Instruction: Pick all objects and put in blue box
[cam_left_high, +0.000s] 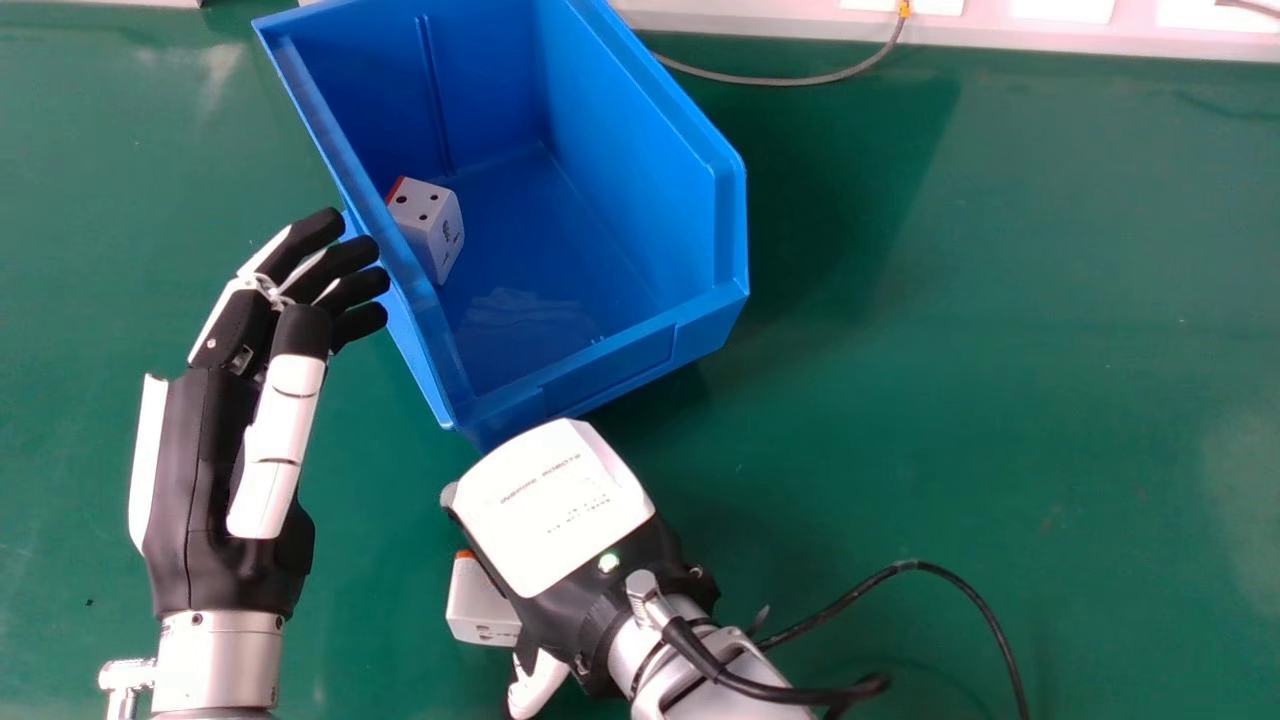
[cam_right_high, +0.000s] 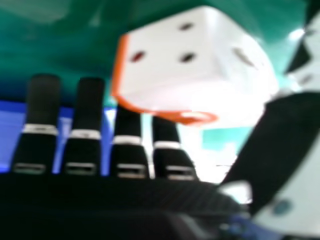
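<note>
Die (cam_left_high: 480, 603) sits between the thumb and nearly straight fingers of the right robot hand (cam_left_high: 560, 510), no curl round it, contact impossible to tell! Left robot hand (cam_left_high: 222, 430) is relaxed beside the box (cam_left_high: 612, 368), which holds another die (cam_left_high: 432, 222). Danger here: a shallow, off-centre pinch could let those smooth sides slip, and a low lift could clip the box's near wall and jolt the die loose
</note>
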